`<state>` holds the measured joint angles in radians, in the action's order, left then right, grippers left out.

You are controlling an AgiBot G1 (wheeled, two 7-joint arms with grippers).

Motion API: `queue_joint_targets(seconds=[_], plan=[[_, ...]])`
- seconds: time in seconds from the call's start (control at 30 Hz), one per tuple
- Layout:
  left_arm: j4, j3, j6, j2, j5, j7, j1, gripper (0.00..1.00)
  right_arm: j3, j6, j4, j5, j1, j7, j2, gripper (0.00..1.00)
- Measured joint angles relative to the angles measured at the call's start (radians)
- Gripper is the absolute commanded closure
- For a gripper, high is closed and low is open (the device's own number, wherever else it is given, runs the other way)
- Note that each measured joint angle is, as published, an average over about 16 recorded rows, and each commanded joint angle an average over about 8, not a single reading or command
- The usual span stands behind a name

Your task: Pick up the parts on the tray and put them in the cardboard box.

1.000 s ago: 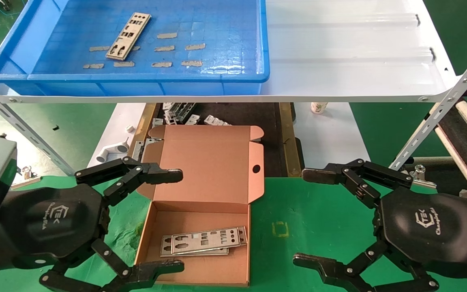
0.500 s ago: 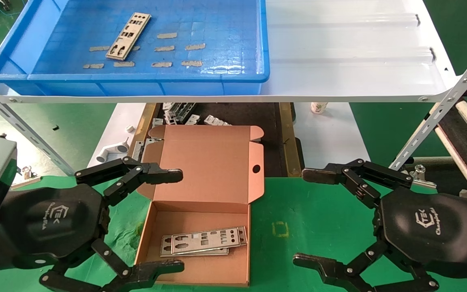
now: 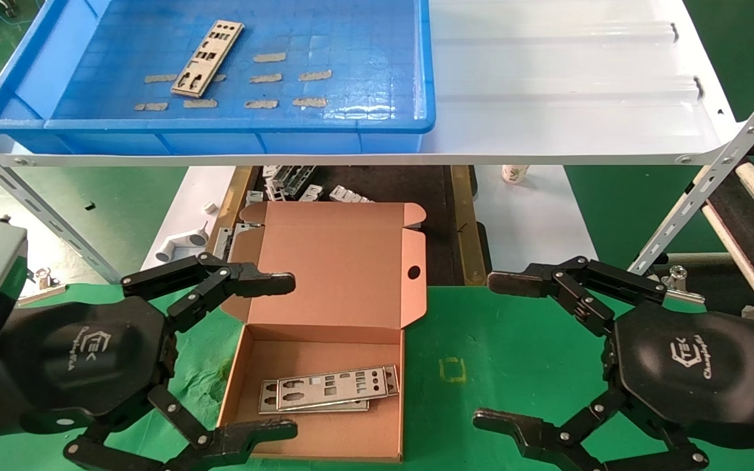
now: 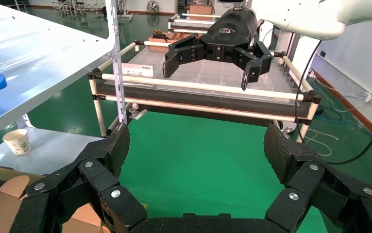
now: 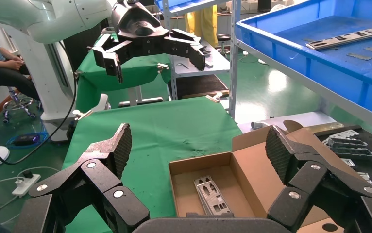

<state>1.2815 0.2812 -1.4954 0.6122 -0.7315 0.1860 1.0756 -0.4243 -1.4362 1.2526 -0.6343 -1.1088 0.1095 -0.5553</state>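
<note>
One silver-grey punched plate (image 3: pixel 207 57) lies in the blue tray (image 3: pixel 220 124) on the white shelf; it also shows in the right wrist view (image 5: pixel 344 39). The open cardboard box (image 3: pixel 324 418) sits on the green mat below, with two stacked plates (image 3: pixel 328 390) inside, also seen in the right wrist view (image 5: pixel 212 195). My left gripper (image 3: pixel 283 356) is open and empty at the box's left side. My right gripper (image 3: pixel 498 353) is open and empty over the mat, right of the box.
Tan tape strips (image 3: pixel 269 78) are stuck to the tray floor. The white ribbed shelf board (image 3: pixel 567 85) extends right of the tray. Metal brackets (image 3: pixel 288 180) and a white plastic fitting (image 3: pixel 180 243) lie behind the box. A paper cup (image 3: pixel 514 173) stands under the shelf.
</note>
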Motion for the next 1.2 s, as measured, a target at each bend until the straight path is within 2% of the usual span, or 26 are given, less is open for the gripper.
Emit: queue_joint_targets(seconds=[1.2], plan=[[0.0,0.0,0.0,0.0,0.0,0.0,0.0,0.0,0.0,0.0,0.0,0.0,0.0,0.0,0.0,0.0]])
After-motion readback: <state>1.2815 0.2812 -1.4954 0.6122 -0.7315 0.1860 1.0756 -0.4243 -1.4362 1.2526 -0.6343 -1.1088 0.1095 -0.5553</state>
